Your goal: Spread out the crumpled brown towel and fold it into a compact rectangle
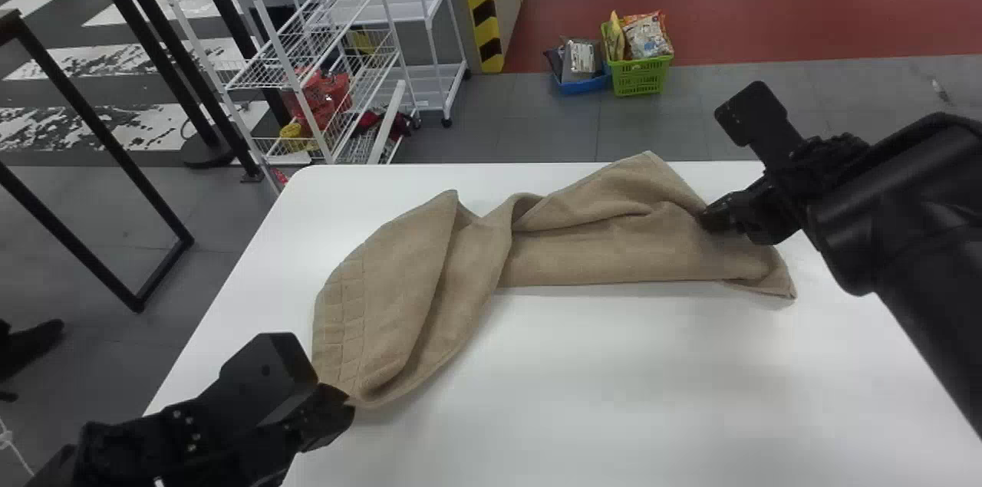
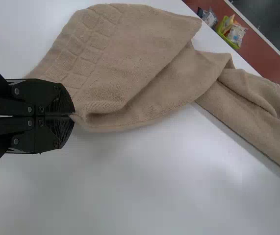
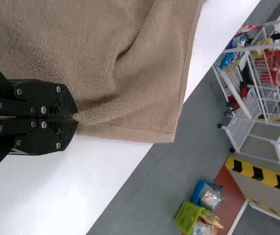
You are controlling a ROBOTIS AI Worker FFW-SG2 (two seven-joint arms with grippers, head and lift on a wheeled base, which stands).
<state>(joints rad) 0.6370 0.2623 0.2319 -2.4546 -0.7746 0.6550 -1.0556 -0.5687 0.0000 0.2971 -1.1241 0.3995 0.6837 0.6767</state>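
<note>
The brown towel (image 1: pixel 583 241) lies stretched and twisted across the white table, with folds near its middle and a quilted band at its left end. My left gripper (image 1: pixel 347 399) is at the towel's near left corner. In the left wrist view the left gripper (image 2: pixel 73 115) is shut on that corner of the towel (image 2: pixel 130 73). At the towel's right part is my right gripper (image 1: pixel 710 222). The right wrist view has the right gripper (image 3: pixel 76 117) shut on a pinch of the towel (image 3: pixel 130 58) close to its hemmed edge.
The white table (image 1: pixel 652 387) extends in front of the towel. Beyond its far edge stand a white wire rack (image 1: pixel 307 50), a green basket (image 1: pixel 643 77) and a blue bin (image 1: pixel 581 84) on the floor. A black metal frame (image 1: pixel 92 130) stands at the left.
</note>
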